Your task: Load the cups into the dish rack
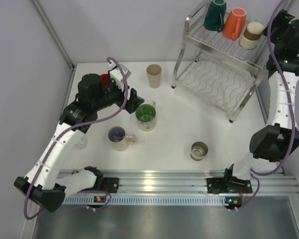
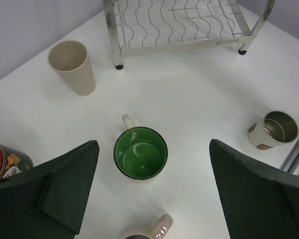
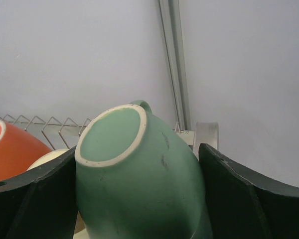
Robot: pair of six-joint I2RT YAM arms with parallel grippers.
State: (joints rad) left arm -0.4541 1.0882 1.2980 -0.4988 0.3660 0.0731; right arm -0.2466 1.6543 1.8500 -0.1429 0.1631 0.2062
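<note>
We judge the job a bit under half done. On the upper shelf of the dish rack (image 1: 214, 82) three pieces already sit mouth-down in a row: a teal mug (image 1: 217, 15), an orange cup (image 1: 234, 23) and a cream-and-brown cup (image 1: 251, 35). We see no cup on the lower shelf.

A fourth is on its way in. The right tool (image 3: 139, 199) is up at the far right end of that upper shelf, grasping a mint mug (image 3: 134, 174). The mug is turned bottom-up and tilted, just beside the cream-and-brown cup, and both fingers lie against its sides. From the wrist view we cannot tell whether it already rests on the wires.

The left tool (image 2: 153, 154) is released, jaws spread wide, and hovers directly over the green-lined mug (image 2: 140, 153), which stands upright on the desk (image 1: 169, 149) with neither finger touching it. We take that mug to be the next pick.

Left on the desk, well apart from the rack, are that mug, a beige tumbler (image 1: 154, 75), a red mug (image 2: 0, 162) half hidden by the left arm, a pinkish mug (image 1: 120, 138) and a steel-lined cup (image 1: 199, 150). That makes at least five to load.
</note>
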